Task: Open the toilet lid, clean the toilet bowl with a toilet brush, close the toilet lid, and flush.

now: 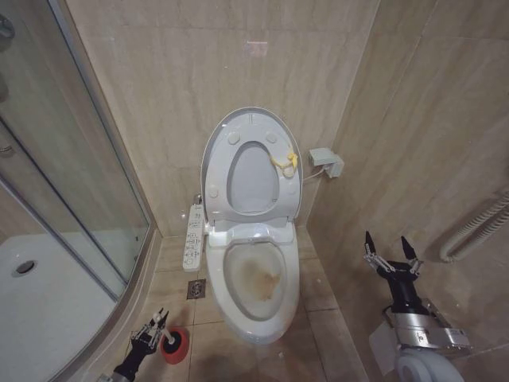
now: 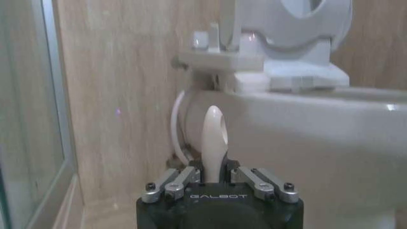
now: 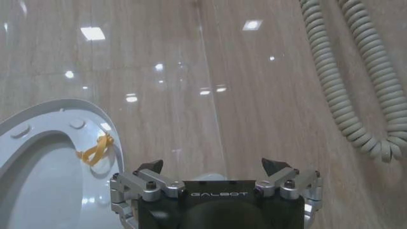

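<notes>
toilet lid (image 1: 248, 159) raised against wall; left gripper (image 2: 216, 177) jaws pinching toilet brush (image 2: 214, 143); right gripper (image 1: 392, 251) jaws spread

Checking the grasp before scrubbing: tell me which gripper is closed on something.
The left gripper, low beside the toilet bowl, is shut on the toilet brush handle. The right gripper stands open and empty near the wall.

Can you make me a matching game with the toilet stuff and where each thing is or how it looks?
Things:
1. toilet lid
2. toilet bowl
3. toilet brush
4. right hand

States:
A. stained yellowish-brown inside
B. open, in the air near the side wall
C. standing up, open
D. handle gripped by the left hand, down by the red holder

Pairs: 1-C, 2-A, 3-D, 4-B
</notes>
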